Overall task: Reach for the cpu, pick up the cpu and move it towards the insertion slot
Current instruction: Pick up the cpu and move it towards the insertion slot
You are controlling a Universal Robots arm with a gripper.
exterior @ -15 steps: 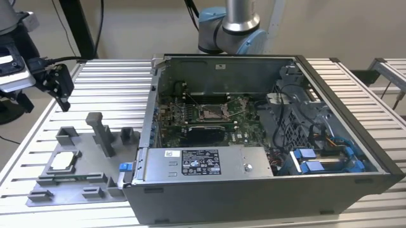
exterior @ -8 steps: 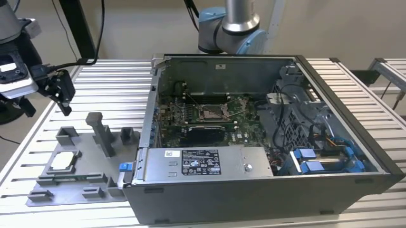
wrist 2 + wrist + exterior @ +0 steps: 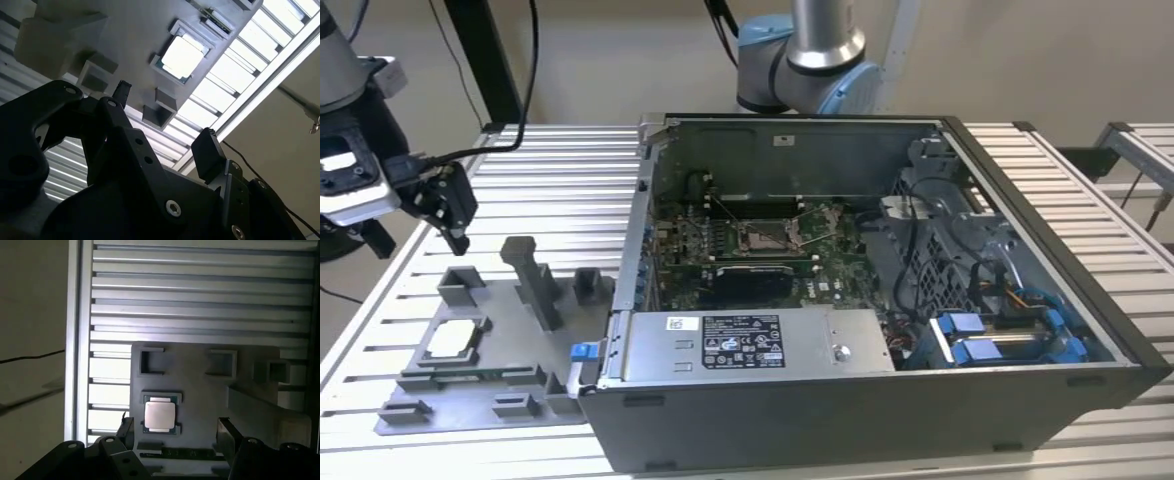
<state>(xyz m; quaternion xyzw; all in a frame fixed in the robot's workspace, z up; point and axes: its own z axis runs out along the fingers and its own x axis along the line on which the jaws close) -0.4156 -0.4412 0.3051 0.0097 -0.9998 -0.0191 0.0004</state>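
while your claw (image 3: pixel 450 218) hangs over the tabletop (image 3: pixel 547 180) with its fingers (image 3: pixel 224 437) spread and nothing between them, you see the cpu (image 3: pixel 160 415) lying flat in a pocket of the grey fixture plate (image 3: pixel 480 385), below the claw and apart from it. off to the exterior view's right, the insertion slot (image 3: pixel 767 237) sits inside the open computer case (image 3: pixel 854 400), well apart from both.

- Had a round silver arm tube (image 3: pixel 827 25) with pale blue caps (image 3: pixel 767 45) at the joint.
- Carried a black gripper (image 3: pixel 451 225) made of flat, chunky links.
- Showed small silver screws (image 3: pixel 173 208) and round holes in those links.
- Ended in two dark, blocky fingers (image 3: pixel 205 150).
- Trailed a thin black cable (image 3: pixel 467 152) from the wrist.
- Wore a white piece (image 3: pixel 354 203) beside the black parts.
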